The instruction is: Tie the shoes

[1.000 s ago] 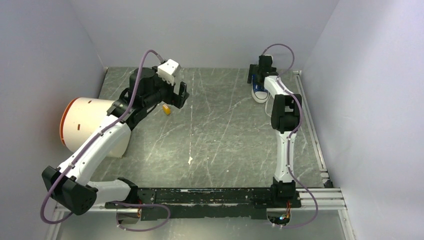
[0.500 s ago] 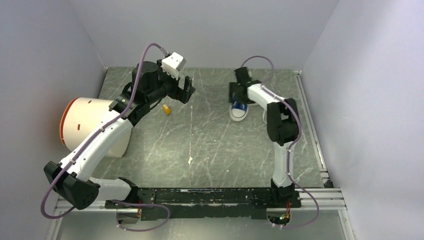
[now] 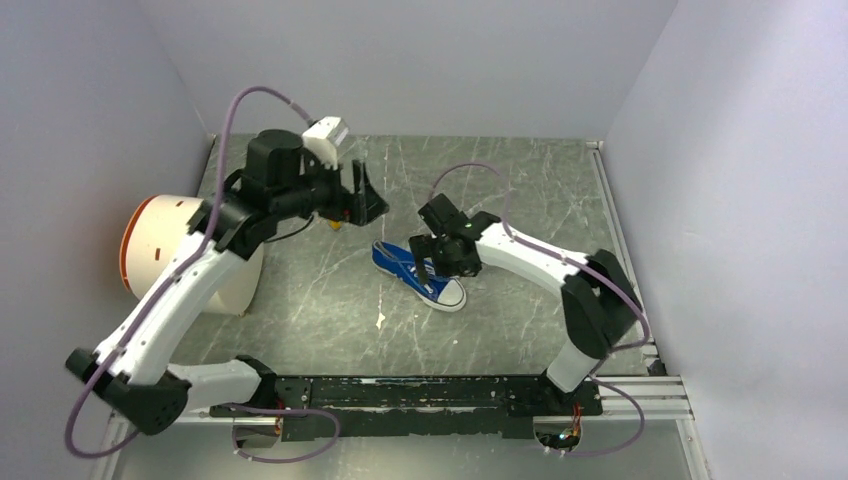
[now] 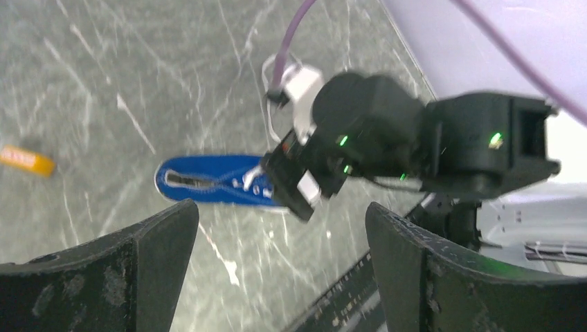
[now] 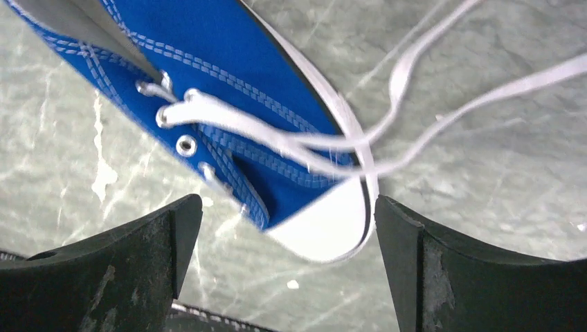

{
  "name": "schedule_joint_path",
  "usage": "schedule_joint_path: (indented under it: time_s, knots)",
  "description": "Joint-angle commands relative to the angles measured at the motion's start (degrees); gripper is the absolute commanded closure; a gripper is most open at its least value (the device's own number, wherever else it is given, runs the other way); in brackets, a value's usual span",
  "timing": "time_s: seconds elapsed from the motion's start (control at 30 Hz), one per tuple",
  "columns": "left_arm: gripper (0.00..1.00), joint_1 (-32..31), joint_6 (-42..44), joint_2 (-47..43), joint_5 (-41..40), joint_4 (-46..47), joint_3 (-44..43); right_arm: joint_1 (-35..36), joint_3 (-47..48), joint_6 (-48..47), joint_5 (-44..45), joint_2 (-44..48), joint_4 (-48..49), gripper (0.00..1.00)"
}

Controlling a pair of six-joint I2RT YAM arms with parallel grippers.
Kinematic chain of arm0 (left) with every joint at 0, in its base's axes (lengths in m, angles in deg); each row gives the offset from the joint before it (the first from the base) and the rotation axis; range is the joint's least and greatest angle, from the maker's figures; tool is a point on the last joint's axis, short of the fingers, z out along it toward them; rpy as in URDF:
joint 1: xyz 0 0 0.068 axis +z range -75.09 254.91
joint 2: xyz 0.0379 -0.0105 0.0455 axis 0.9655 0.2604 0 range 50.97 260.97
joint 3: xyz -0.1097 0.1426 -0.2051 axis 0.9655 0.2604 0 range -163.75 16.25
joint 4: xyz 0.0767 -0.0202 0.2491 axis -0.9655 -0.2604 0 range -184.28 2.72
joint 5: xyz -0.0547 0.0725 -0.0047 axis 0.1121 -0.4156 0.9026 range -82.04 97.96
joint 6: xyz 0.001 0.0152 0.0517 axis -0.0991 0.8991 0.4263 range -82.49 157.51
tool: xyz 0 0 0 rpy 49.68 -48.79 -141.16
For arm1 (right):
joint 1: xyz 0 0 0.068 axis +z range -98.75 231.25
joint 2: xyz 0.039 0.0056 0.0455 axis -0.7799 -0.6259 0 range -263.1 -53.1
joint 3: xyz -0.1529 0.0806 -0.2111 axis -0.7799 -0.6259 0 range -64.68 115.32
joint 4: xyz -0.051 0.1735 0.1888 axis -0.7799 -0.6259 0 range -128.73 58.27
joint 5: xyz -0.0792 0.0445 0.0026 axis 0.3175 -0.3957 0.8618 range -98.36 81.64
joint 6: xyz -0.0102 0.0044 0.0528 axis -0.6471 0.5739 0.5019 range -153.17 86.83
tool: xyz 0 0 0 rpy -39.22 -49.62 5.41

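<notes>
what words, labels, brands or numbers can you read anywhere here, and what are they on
No text can be read in any view.
yellow block: reddish marks on its side, possibly print, too blurred to read.
blue sneaker: no brand, label or number shows on the parts in view.

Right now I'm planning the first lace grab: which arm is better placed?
Right. The right pincer, open, hangs just above the loose laces of the shoe; the left pincer, also open, hovers aside near the yellow block.
</notes>
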State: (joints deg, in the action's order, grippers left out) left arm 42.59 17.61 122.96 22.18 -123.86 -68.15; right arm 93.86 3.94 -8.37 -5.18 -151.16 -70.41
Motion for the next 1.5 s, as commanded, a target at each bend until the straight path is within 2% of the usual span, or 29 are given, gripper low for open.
schedule_joint_path:
  time_s: [0.0, 0.1, 0.2, 0.3, 0.37, 0.5, 0.6, 0.8, 0.93, 1.0, 1.07, 1.17, 1.23, 1.37, 1.47]
  knots:
    - [0.04, -0.2, -4.5, -9.6, -1.4, -11.5, 0.9, 0.6, -2.8, -4.3, -0.8, 7.9, -1.9, 0.00]
    - [0.03, -0.2, -3.7, -12.5, -4.9, -17.6, 0.1, 2.1, -3.8, -2.8, -3.6, 10.1, -3.1, 0.00]
    - [0.04, -0.2, -4.0, -13.8, -5.8, -20.0, 0.5, 3.7, -5.9, 1.3, -11.6, 12.3, -1.1, 0.01]
    - [0.04, -0.2, -6.6, -14.3, -5.5, -18.3, 2.0, 4.1, -10.5, 3.4, -22.5, 15.2, 5.3, 0.04]
    - [0.04, -0.2, -9.3, -14.3, -3.9, -15.4, 3.1, 4.1, -12.9, 3.7, -24.5, 16.1, 5.9, 0.04]
    - [0.06, -0.2, -13.0, -12.1, -0.1, -9.1, 4.1, 4.0, -15.4, 5.7, -21.7, 15.3, 6.5, 0.04]
    - [0.09, -0.2, -13.7, -8.7, 0.3, -8.4, 2.7, 3.0, -17.3, 9.0, -19.7, 15.2, 10.9, 0.04]
    - [0.12, -0.2, -10.6, -0.8, 1.3, -10.0, -1.7, -4.5, -20.9, 16.5, -19.1, 12.7, 18.0, 0.03]
    - [0.13, -0.2, -10.6, 3.4, -1.2, -12.7, -2.8, -8.5, -19.9, 19.7, -12.3, 11.5, 23.6, 0.01]
    - [0.13, -0.2, -10.8, 3.8, -0.5, -10.0, -1.2, -11.4, -18.2, 20.3, -10.3, 8.8, 25.3, 0.01]
    - [0.12, -0.1, -10.4, 4.0, 0.6, -6.8, 0.7, -14.6, -14.5, 18.2, -11.5, 4.7, 25.4, 0.01]
    - [0.10, 0.0, -7.9, 6.6, 2.2, -4.3, 0.9, -17.3, -5.5, 10.7, -12.8, -1.5, 18.7, 0.01]
    - [0.11, 0.3, -5.2, 10.0, 3.6, -4.4, -0.1, -17.6, -3.1, 5.8, -13.2, -1.7, 15.3, 0.01]
    - [0.11, 0.2, -1.3, 16.8, 6.4, -5.2, -2.1, -17.7, -6.7, 0.1, -17.9, 1.9, 12.4, 0.01]
    - [0.12, 0.2, -1.4, 18.7, 10.1, -1.9, 0.0, -17.6, -10.1, -2.9, -23.4, 4.5, 11.6, 0.03]
